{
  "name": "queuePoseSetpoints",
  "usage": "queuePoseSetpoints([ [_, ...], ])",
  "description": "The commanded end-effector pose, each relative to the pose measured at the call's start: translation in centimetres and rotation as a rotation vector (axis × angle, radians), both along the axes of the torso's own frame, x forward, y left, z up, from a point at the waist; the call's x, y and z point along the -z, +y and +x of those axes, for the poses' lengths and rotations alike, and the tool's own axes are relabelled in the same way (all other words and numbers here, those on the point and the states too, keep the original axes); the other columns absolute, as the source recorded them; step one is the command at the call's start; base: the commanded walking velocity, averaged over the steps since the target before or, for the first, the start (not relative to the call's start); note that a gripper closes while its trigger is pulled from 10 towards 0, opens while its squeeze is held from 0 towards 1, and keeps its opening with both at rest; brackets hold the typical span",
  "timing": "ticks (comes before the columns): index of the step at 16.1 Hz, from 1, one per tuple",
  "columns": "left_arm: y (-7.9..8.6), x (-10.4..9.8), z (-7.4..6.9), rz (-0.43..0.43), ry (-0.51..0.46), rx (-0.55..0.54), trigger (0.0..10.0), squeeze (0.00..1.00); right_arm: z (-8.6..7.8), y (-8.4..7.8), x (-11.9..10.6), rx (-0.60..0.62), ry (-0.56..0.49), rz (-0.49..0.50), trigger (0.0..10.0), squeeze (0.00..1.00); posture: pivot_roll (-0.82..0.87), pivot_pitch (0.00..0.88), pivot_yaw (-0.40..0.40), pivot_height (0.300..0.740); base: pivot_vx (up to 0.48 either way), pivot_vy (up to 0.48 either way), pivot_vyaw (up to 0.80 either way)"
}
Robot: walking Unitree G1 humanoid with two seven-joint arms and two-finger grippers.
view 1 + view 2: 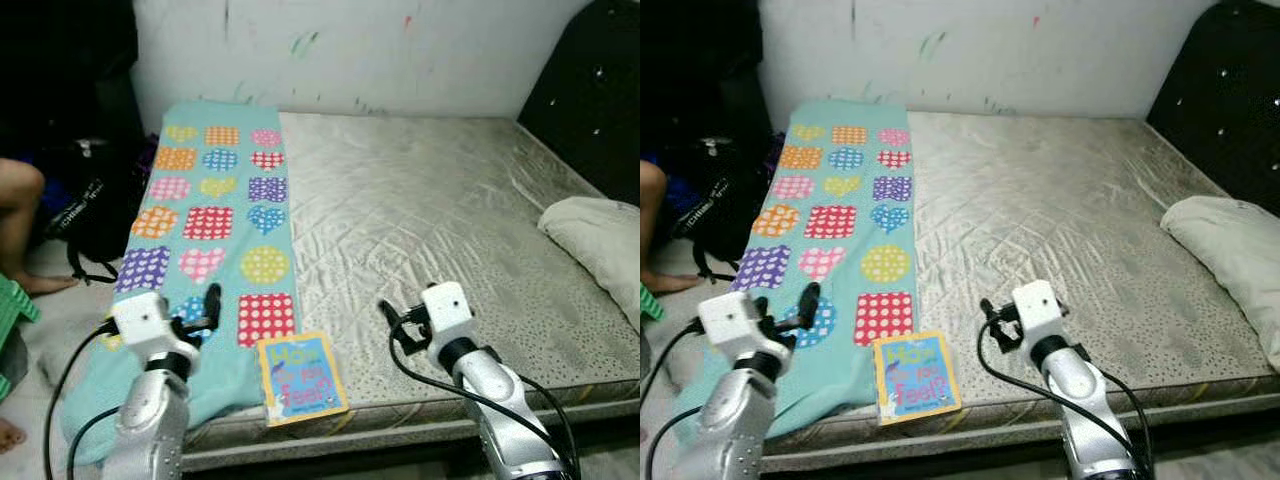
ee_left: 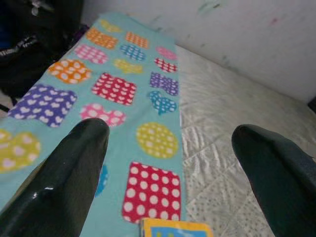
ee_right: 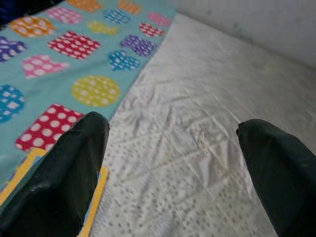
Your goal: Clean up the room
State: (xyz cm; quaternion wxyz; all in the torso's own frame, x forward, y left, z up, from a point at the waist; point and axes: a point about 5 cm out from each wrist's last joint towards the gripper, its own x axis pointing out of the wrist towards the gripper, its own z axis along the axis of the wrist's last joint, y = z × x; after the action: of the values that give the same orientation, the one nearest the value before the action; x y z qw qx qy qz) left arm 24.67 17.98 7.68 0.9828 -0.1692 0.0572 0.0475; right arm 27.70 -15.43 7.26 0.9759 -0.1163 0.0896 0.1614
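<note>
both grippers hover over the near edge of the bed (image 1: pixel 450 230), fingers spread wide and holding nothing. the book (image 1: pixel 300 378) lies between them at the mattress edge, nearer the left gripper (image 1: pixel 205 310), partly on the blanket (image 1: pixel 215 215). the right gripper (image 1: pixel 393 322) is over bare mattress, the pillow (image 1: pixel 600 240) well off to its right. a black bag (image 1: pixel 90 200) sits beyond the left one.

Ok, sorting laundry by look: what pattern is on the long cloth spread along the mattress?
Teal cloth with polka-dotted hearts, squares, circles; left eye view.
</note>
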Motion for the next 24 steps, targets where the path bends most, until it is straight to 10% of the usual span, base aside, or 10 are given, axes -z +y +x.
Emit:
queuePoseSetpoints([
  [1, -1.08, -0.12, 0.06, -0.022, -0.004, 0.040, 10.0, 0.00, 0.00, -1.07, 0.00, 0.033, 0.011, -0.032, 10.0, 0.00, -0.12, 0.000, -0.045, 0.740, 0.000, 0.000, 0.00],
  [24, -1.02, 0.00, 0.64, -0.032, 0.023, 0.040, 10.0, 0.00, 0.63, -2.02, 0.37, 0.141, 0.084, 0.033, 10.0, 0.00, -0.13, 0.000, -0.034, 0.740, 0.000, 0.115, -0.23],
])
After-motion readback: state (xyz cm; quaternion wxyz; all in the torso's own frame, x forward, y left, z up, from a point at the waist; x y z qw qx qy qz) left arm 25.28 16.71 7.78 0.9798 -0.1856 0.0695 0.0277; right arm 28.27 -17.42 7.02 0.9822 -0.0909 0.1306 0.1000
